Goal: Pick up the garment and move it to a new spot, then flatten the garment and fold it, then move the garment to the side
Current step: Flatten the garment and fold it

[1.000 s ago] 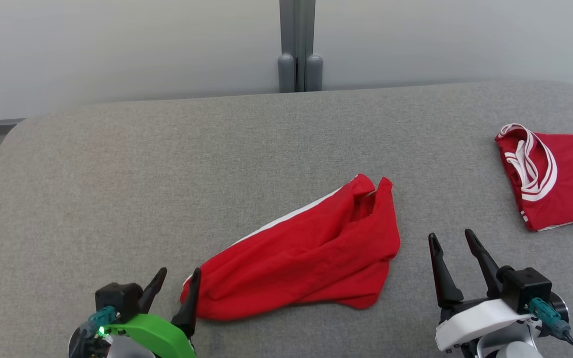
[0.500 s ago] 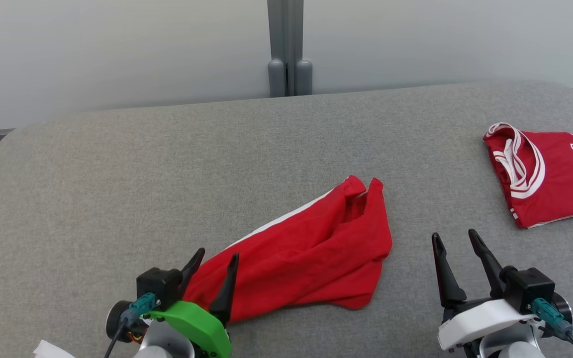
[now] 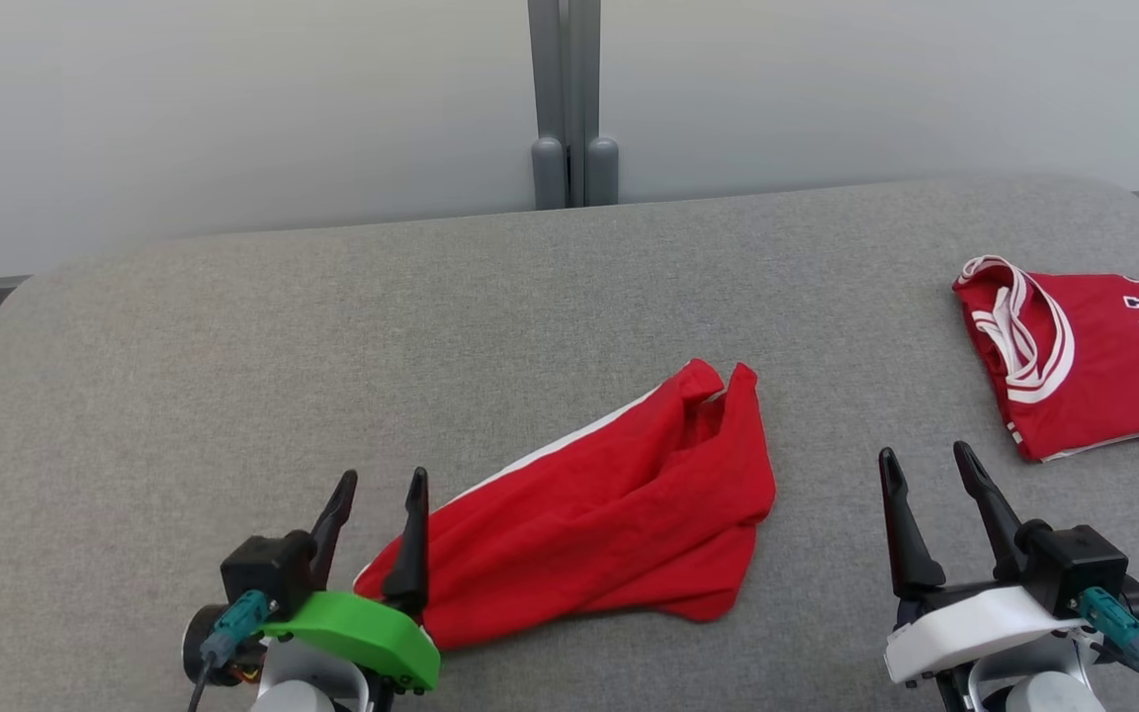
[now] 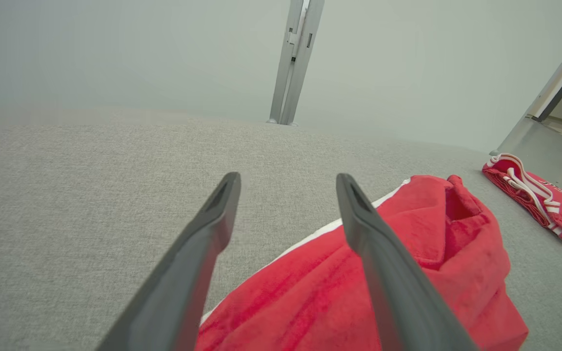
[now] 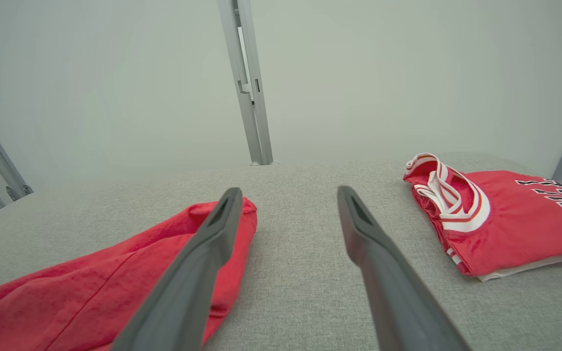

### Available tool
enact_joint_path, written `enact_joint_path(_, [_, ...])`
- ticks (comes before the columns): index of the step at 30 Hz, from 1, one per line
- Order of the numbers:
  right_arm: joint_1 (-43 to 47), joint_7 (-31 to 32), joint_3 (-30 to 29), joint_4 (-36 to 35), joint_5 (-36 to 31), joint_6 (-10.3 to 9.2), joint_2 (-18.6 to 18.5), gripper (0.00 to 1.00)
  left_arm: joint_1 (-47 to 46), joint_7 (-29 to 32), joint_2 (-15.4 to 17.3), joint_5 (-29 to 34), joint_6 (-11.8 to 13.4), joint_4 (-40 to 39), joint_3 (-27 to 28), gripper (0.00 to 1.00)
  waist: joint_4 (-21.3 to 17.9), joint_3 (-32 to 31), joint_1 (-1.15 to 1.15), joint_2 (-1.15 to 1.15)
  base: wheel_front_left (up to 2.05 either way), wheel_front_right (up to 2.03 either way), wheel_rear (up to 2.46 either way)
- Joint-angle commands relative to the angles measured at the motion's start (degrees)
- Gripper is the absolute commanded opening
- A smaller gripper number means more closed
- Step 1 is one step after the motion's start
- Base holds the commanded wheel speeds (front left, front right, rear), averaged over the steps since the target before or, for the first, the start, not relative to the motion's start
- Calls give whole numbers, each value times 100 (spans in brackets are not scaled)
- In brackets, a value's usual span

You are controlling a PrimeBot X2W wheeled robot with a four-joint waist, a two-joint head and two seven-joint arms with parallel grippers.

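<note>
Your left gripper (image 3: 384, 477) stands wide open with nothing between its fingers. In the head view it sits at the near left end of the red garment (image 3: 609, 534). Its inner finger (image 3: 411, 554) crosses in front of the cloth's corner and its outer finger lies over bare surface. In the left wrist view the same finger overlaps the garment's white-striped edge, and the gap between the fingers shows grey fabric near the tips and the red garment lower down. You cannot tell from either view whether that finger touches the cloth.

Your right gripper (image 3: 925, 452) is also wide open and empty. It is over bare surface, off the garment's right side and apart from it. In the right wrist view the garment lies to the left of the fingers and partly behind the left one.

The garment lies loosely bunched near the middle of the grey upholstered surface (image 3: 332, 326). It runs diagonally from the near left to a folded-over peak farther away and to the right, with a white stripe along its far edge.

A folded red jersey (image 3: 1094, 366) with white trim and dark lettering lies at the surface's right side, well apart from the garment. Behind the surface, a grey post (image 3: 567, 99) divides the pale wall panels.
</note>
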Motion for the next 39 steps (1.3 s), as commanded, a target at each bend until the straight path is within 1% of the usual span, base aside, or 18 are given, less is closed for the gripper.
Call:
enact_joint_path(1, [23, -16, -15, -43, -53, -2, -13, 100, 93, -39, 30, 10, 41, -23, 94, 100, -3, -16, 0, 0, 0, 0, 0])
enact_joint_path(6, [44, -16, -49, -82, -72, -1, -13, 100, 224, -50, 29, 93, 75, -94, 325, 100, 12, -40, 0, 0, 0, 0, 0])
enact_joint_path(14, [30, -16, -57, -70, -65, -2, -13, 100, 359, -48, -49, 254, -3, -173, 544, 100, 45, -33, 0, 0, 0, 0, 0])
enact_joint_path(18, [21, -16, -36, -56, -56, -2, -13, 100, 361, -48, -82, 328, -59, -122, 541, 100, 48, -16, 0, 0, 0, 0, 0])
enact_joint_path(20, [15, -16, -33, -49, -52, -2, -14, 100, 301, 17, -59, 390, -128, 0, 409, 100, 46, -1, 0, 0, 0, 0, 0])
enact_joint_path(23, [4, -16, -30, -40, -50, -2, -14, 100, 86, 274, -23, 470, -265, 172, 203, 100, 47, 30, 0, 0, 0, 0, 0])
enact_joint_path(26, [-21, -16, -20, -26, -48, -2, -13, 100, -172, 699, 4, 549, -456, 373, -91, 100, 47, 71, 0, 0, 0, 0, 0])
enact_joint_path(31, [-108, -15, 49, -24, -40, -2, -13, 100, -793, 1400, 52, 643, -691, 807, -618, 100, -2, 208, 0, 0, 0, 0, 0])
enact_joint_path(35, [-190, -16, 113, -3, -27, -2, -15, 100, -1219, 1802, 55, 549, -758, 1184, -979, 100, -135, 325, 0, 0, 0, 0, 0])
enact_joint_path(39, [-216, -16, 90, 19, -55, -1, -14, 100, -1512, 1999, 98, 402, -779, 1504, -1226, 100, -250, 406, 0, 0, 0, 0, 0])
